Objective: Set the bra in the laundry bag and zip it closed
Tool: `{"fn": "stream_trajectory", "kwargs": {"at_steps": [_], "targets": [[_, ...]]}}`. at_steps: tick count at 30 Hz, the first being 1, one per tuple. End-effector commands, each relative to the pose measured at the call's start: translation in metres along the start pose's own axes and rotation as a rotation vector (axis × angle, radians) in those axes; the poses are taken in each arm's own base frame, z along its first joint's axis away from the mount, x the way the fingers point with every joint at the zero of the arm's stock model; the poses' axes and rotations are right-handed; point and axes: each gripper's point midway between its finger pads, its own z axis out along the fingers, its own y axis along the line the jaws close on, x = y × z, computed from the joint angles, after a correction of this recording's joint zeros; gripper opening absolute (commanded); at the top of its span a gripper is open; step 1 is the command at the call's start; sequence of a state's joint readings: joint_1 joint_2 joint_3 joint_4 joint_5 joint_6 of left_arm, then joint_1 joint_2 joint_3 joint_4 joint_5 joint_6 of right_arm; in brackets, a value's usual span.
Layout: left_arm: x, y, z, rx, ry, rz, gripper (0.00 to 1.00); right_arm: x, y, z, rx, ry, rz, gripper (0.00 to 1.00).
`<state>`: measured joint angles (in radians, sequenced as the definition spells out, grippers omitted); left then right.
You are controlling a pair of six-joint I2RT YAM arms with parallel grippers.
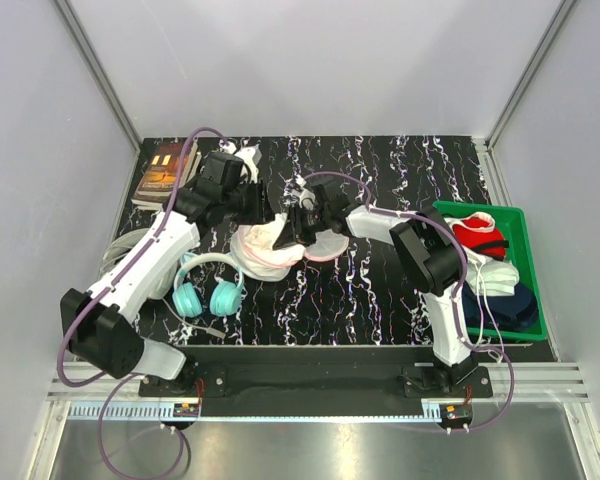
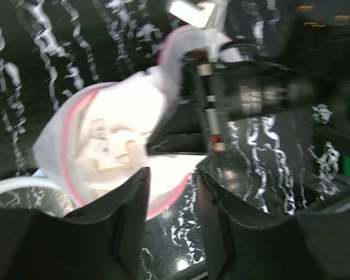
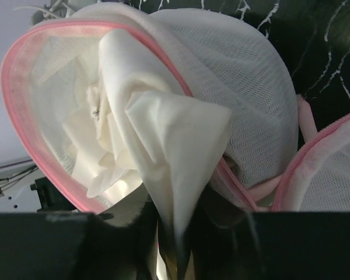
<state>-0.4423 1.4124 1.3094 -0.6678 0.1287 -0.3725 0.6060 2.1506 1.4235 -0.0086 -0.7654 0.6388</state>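
The laundry bag (image 1: pixel 325 243), a white mesh clamshell case with pink trim, lies open mid-table. It also shows in the right wrist view (image 3: pixel 254 87) and the left wrist view (image 2: pixel 99 134). No black garment shows. The limp garment in view is cream-white: the bra (image 3: pixel 163 134) lies bunched in the open half. My right gripper (image 1: pixel 298 228) is shut on a fold of it (image 3: pixel 178 233) at the bag's rim. My left gripper (image 1: pixel 263 205) is open and empty. Its fingers (image 2: pixel 134 216) are over the bag's pink edge, well above the table, apart from it.
Teal headphones (image 1: pixel 208 292) lie front left of the bag. Books (image 1: pixel 163 170) sit at the back left corner. A green tray (image 1: pixel 528 262) at the right holds red, white and dark clothes. A white camera mount sits behind the left gripper.
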Motion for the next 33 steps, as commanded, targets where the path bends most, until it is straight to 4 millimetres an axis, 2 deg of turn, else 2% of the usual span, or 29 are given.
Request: {"fn": "stream_trajectory", "kwargs": {"at_steps": [1, 2, 4, 5, 6, 9, 11, 13, 15, 16, 17, 18, 21, 24, 28, 33], "targets": [[-0.006, -0.028, 0.012, 0.115, 0.006, -0.056, 0.29, -0.006, 0.004, -0.003, 0.033, -0.060, 0.029, 0.33], [0.006, -0.021, 0.028, 0.095, 0.044, -0.073, 0.26, -0.007, 0.003, -0.005, 0.055, -0.073, 0.032, 0.34], [0.006, -0.013, 0.042, 0.088, 0.030, -0.130, 0.15, -0.001, 0.001, -0.014, 0.102, -0.066, 0.073, 0.37], [0.015, -0.005, 0.052, 0.069, 0.049, -0.154, 0.12, 0.001, -0.003, -0.016, 0.129, -0.075, 0.084, 0.38], [0.015, 0.000, 0.057, 0.054, 0.041, -0.189, 0.09, 0.001, 0.000, -0.020, 0.133, -0.080, 0.088, 0.39], [0.019, 0.001, 0.072, 0.080, 0.039, -0.235, 0.08, 0.007, -0.004, -0.027, 0.167, -0.096, 0.115, 0.46], [0.027, 0.014, 0.085, 0.029, 0.045, -0.246, 0.06, 0.013, -0.010, -0.031, 0.201, -0.101, 0.135, 0.49], [0.034, 0.023, 0.093, 0.000, 0.053, -0.246, 0.06, 0.015, -0.003, -0.038, 0.201, -0.107, 0.129, 0.51], [0.044, 0.033, 0.103, -0.028, 0.081, -0.253, 0.06, 0.015, 0.000, -0.053, 0.244, -0.135, 0.118, 0.60], [0.051, 0.036, 0.106, -0.038, 0.097, -0.254, 0.05, 0.021, -0.007, -0.062, 0.299, -0.131, 0.123, 0.64], [0.053, 0.039, 0.107, -0.049, 0.100, -0.252, 0.05, 0.017, -0.011, -0.079, 0.363, -0.193, 0.111, 0.78], [0.054, 0.040, 0.107, -0.053, 0.098, -0.248, 0.05, 0.018, -0.017, -0.091, 0.406, -0.219, 0.119, 0.85], [0.056, 0.041, 0.105, -0.055, 0.097, -0.238, 0.05, 0.022, -0.043, -0.127, 0.513, -0.338, 0.244, 0.96], [0.057, 0.044, 0.103, -0.063, 0.094, -0.233, 0.05, 0.029, -0.071, -0.150, 0.603, -0.431, 0.351, 0.97], [0.057, 0.041, 0.100, -0.051, 0.094, -0.225, 0.05, 0.028, -0.096, -0.163, 0.706, -0.479, 0.325, 0.94], [0.053, 0.037, 0.092, -0.031, 0.081, -0.209, 0.05, 0.024, -0.119, -0.156, 0.740, -0.450, 0.299, 0.88]]}}
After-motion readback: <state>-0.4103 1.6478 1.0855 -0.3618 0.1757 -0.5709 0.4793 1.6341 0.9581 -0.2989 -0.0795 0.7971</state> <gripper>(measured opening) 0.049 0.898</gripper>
